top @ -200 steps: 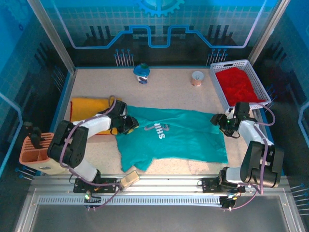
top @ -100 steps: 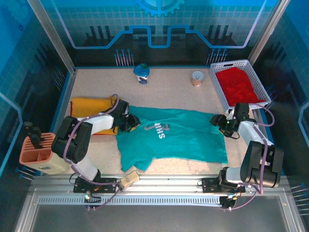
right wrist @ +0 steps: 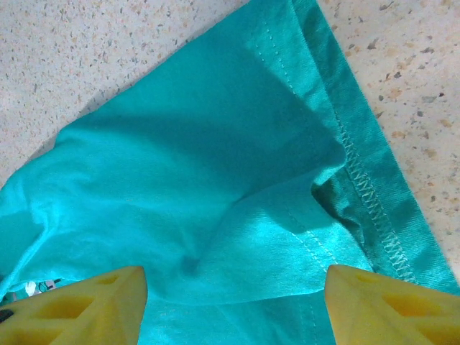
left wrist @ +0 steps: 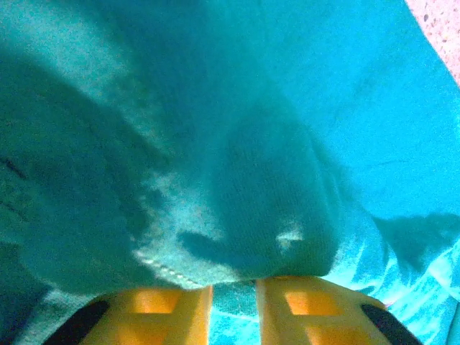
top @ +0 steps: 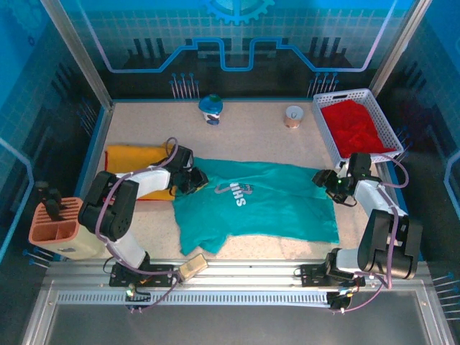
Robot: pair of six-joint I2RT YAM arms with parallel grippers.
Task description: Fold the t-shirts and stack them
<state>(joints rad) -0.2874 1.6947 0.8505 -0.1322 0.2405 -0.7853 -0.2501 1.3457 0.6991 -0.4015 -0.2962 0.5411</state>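
Note:
A teal-green t-shirt (top: 266, 205) with white lettering lies spread across the table's middle. My left gripper (top: 195, 180) is at its left shoulder edge. In the left wrist view its yellow fingers (left wrist: 176, 313) stand close together, and the left gripper (left wrist: 233, 287) is closing on a bunched fold of teal cloth (left wrist: 237, 187). My right gripper (top: 325, 183) hovers over the shirt's far right corner. In the right wrist view the right gripper (right wrist: 235, 277) is open, with the hemmed teal cloth (right wrist: 215, 180) lying below it. A folded yellow t-shirt (top: 129, 159) lies at the left. A red t-shirt (top: 356, 128) fills the basket.
The white basket (top: 317, 109) stands at the back right. A small blue-and-white figure (top: 210, 109) and a small cup (top: 293, 116) stand near the back edge. An orange holder (top: 54, 224) sits off the table's left, and a small tan block (top: 192, 266) lies at the front rail.
My left gripper has slid slightly toward the shirt's left shoulder and its jaws have narrowed onto the cloth. The right arm has not moved.

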